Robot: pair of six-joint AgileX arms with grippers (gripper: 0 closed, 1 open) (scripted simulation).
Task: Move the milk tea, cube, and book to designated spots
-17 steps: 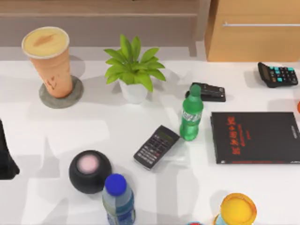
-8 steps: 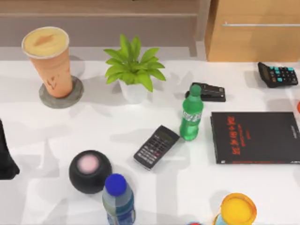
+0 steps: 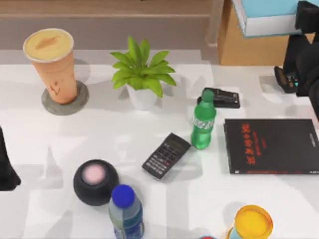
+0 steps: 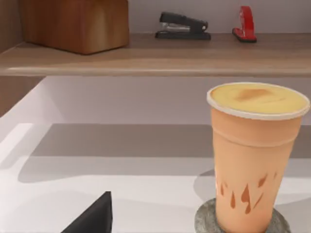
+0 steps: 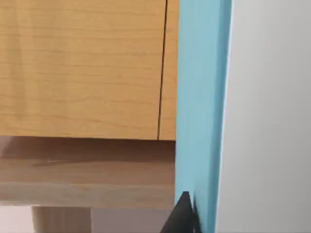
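Top view: the right gripper sits at the table's far right corner, in front of the wooden cabinet. It carries the book, light-blue cover up and white page edge facing the table, raised clear of the surface; this height is judged to be for transport over the clutter. The book's upper part is cut off by the frame edge. The milk tea stands upright on a grey coaster at far left, evidently its designated spot. The left arm is parked at the left edge. The black book lies flat at right; the arm partly covers a calculator.

Left wrist view: the milk tea stands on the coaster in front of a shelf. Whether the left gripper's fingers are apart or together cannot be determined.

Right wrist view: the book's blue cover runs down the picture against the cabinet front. A dark fingertip presses the cover, so the gripper is clamped on the book. The opposite finger is hidden.
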